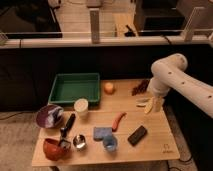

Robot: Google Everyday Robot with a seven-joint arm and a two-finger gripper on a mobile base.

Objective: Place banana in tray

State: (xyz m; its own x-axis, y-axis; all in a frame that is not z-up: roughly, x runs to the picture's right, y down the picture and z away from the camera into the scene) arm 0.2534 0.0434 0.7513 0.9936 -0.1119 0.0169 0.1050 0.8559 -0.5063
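The pale yellow banana (148, 105) lies on the wooden table near its right edge. My gripper (153, 101) hangs from the white arm right over the banana, at its right end, but is well above it. The green tray (75, 89) stands at the table's back left, with nothing in it, well to the left of the gripper.
A round orange fruit (108, 88) and dark grapes (140, 88) lie at the back. A white cup (81, 106), purple bowl (49, 116), orange-red vegetable (118, 121), blue sponge (101, 133), blue cup (111, 145), black block (137, 135) and red bowl (55, 148) fill the front.
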